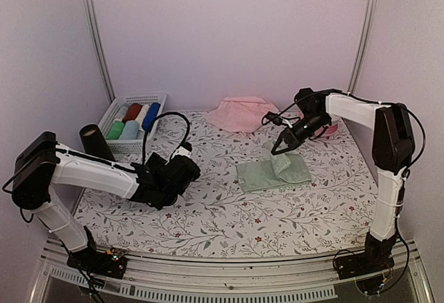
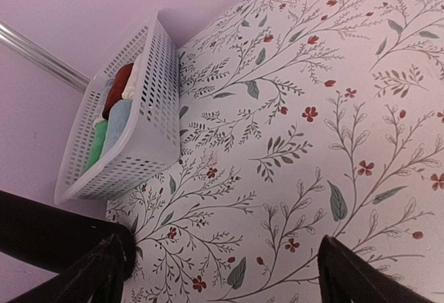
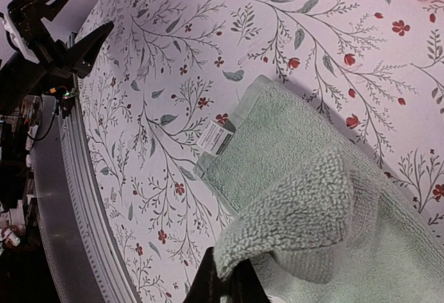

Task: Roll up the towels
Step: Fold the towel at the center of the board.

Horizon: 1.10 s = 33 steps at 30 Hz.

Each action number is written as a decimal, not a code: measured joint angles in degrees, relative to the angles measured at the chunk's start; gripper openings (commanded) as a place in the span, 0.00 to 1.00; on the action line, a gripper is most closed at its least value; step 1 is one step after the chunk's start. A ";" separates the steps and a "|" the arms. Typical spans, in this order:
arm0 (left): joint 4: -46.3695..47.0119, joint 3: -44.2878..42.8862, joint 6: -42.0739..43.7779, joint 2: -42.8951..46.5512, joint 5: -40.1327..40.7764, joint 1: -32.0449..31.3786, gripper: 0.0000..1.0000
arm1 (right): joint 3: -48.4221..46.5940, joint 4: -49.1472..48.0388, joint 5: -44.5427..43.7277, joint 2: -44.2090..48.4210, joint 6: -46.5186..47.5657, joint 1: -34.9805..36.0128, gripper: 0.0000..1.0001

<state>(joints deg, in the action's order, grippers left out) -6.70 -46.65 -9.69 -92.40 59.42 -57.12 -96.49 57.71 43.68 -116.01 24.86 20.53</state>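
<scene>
At centre-right, right hand [image 1: 280, 149] pinches mint towel [image 1: 260, 177] edge.

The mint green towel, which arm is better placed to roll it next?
Right. The right hand is shut on a lifted corner of the mint green towel, which is folded over itself there. The left hand hangs open over the tablecloth near the basket, apart from the towel.

The table [image 1: 222, 230] is covered with a white cloth [image 1: 312, 209] printed with sprigs and red flowers. Behind and beside it plain walls [image 1: 229, 26] (tinted lilac) are seen, and a metal pole [image 1: 96, 32] is set at each rear corner.
</scene>
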 measured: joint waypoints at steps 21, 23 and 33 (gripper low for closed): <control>-0.04 -0.68 0.00 -2.32 -0.04 -0.17 0.97 | -4.50 -0.37 0.98 -8.92 -0.81 3.50 0.03; -0.04 -0.87 0.00 -2.51 -0.07 -0.20 0.97 | -4.50 -0.55 1.01 -9.40 -0.92 3.87 0.09; -0.07 -1.14 0.02 -3.39 -0.11 -0.39 0.97 | -4.52 -1.73 2.34 -11.19 -1.27 5.70 0.38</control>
<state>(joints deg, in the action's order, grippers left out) -6.76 -47.79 -9.67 -95.79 59.31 -57.52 -101.01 55.99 46.02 -127.20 23.59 26.24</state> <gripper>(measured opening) 0.973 0.367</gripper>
